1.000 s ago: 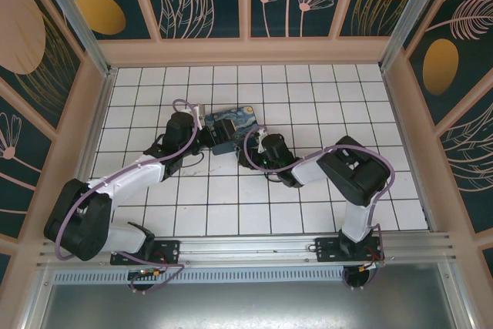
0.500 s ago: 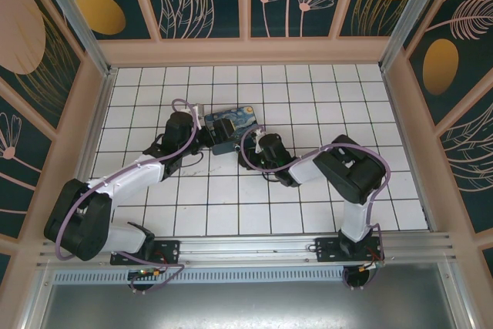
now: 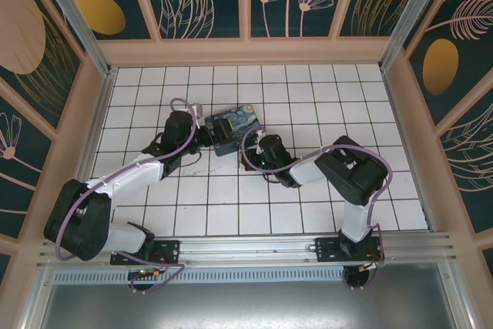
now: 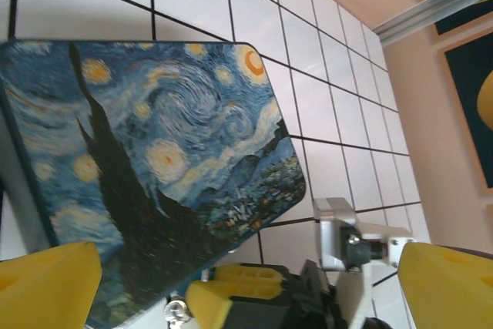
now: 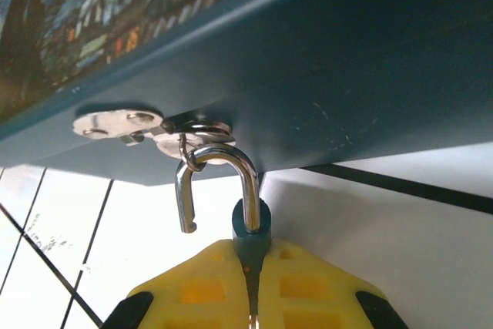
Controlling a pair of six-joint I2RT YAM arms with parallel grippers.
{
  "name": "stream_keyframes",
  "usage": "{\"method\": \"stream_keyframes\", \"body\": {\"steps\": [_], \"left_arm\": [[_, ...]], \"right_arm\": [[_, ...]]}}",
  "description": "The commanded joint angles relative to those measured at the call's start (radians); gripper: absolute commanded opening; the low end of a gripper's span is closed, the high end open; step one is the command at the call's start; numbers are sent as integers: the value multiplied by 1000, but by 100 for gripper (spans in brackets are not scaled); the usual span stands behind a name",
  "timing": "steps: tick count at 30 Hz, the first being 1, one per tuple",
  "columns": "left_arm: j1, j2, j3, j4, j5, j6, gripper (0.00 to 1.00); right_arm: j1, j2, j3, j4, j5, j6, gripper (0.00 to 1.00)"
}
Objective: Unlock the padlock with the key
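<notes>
The padlock has a teal body and a silvery shackle. The shackle hangs through the metal ring of the hasp on the side of the Starry-Night box. Its free end stands out of the body. My right gripper is shut on the padlock's body, its yellow fingers pressed to both sides. My left gripper stands open high above the box's left part, with yellow fingers at both lower corners of the left wrist view. The key is hidden.
The painted box lid lies on the white tiled floor. The right arm's fingers and wrist bracket show close below the box corner. Pink walls ring the floor.
My right gripper has closed onto the padlock's body. The left arm holds still, open.
</notes>
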Motion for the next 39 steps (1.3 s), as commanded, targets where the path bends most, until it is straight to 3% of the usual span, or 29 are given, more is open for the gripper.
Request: {"method": "stream_keyframes", "body": {"steps": [1,12,21,36,39], "left_arm": [[6,-28,42,-82,-72,82,98],[-4,73,113,-188,-186,199,99],[-92,169,177,-272,-354,277,98],[-200,309,216,-313,-482,341,98],[-214,346,232,-337,-518,355,99]], "right_arm": [[-5,-58,-30,-116,76,22,0],[-3,-87,14,-359,206,73,0],[-4,-125,32,-493,283,61,0],[-64,-192,-67,-343,145,30,0],[-91,-197,-89,-311,62,3,0]]}}
